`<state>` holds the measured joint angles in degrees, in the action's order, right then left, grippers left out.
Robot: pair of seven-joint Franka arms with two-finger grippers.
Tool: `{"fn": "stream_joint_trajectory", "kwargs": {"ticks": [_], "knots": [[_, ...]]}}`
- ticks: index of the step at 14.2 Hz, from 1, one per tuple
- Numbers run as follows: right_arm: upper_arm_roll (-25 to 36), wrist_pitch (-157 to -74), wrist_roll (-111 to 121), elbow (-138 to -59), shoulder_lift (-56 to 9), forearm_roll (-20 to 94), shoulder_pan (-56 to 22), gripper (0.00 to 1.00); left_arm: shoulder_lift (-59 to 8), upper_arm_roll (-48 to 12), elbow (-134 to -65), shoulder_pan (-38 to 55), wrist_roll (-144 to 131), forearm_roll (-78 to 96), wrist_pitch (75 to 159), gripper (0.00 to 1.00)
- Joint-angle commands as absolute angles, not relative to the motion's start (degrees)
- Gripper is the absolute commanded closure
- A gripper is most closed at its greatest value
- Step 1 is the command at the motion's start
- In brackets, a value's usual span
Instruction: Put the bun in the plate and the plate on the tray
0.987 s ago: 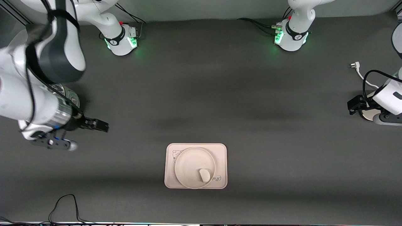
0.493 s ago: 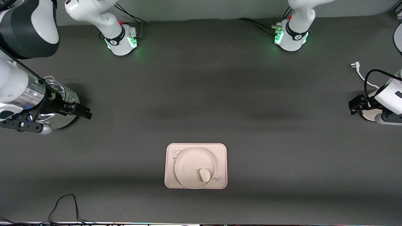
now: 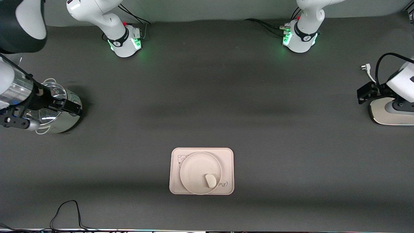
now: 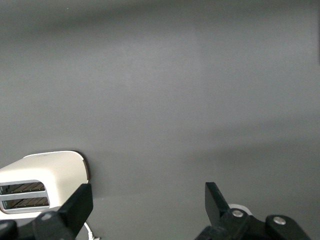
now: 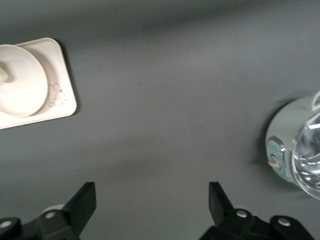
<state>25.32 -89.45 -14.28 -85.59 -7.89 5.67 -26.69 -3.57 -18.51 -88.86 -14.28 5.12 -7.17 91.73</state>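
Note:
The small off-white bun (image 3: 211,180) lies on the round cream plate (image 3: 194,168), close to the plate's rim. That plate rests on the cream-pink rectangular tray (image 3: 228,160), which sits nearer the front camera at mid-table. In the right wrist view the tray (image 5: 60,100), the plate (image 5: 20,82) and a sliver of the bun (image 5: 2,75) show at the frame's edge. My right gripper (image 3: 72,109) (image 5: 152,200) hangs open and empty over a pale green electric pot at the right arm's end. At the left arm's end, my left gripper (image 3: 364,93) (image 4: 149,200) is open and empty over a white toaster.
A pale green electric pot (image 3: 61,124) (image 5: 300,150) with a glass lid stands at the right arm's end. The white toaster (image 3: 386,116) (image 4: 45,172) sits at the left arm's end, its plug (image 3: 365,67) lying loose beside it. A black cable (image 3: 64,210) loops near the front edge.
The right arm has drawn back toward its own end and now hangs over the pot. The left gripper has shifted slightly toward the bases, uncovering more of the toaster.

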Motion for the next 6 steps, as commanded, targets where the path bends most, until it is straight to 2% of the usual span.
{"fn": "stream_joint_trajectory", "kwargs": {"ticks": [1,4,6], "knots": [[13.66,-91.48,-13.71,-93.06,-1.16,1.85,-17.00,0.00,-3.25,-18.02,-87.81,-14.15,5.45,-6.42,89.39,0.00],[1.36,-96.14,-8.82,-100.53,4.21,1.85,-4.17,0.00,-3.52,-16.62,-85.96,-14.85,5.36,-3.17,88.42,0.00],[-3.23,-95.54,-5.28,-100.64,4.57,1.85,1.65,0.00,-3.52,-16.52,-85.96,-15.03,5.27,-3.08,88.24,0.00]]}}
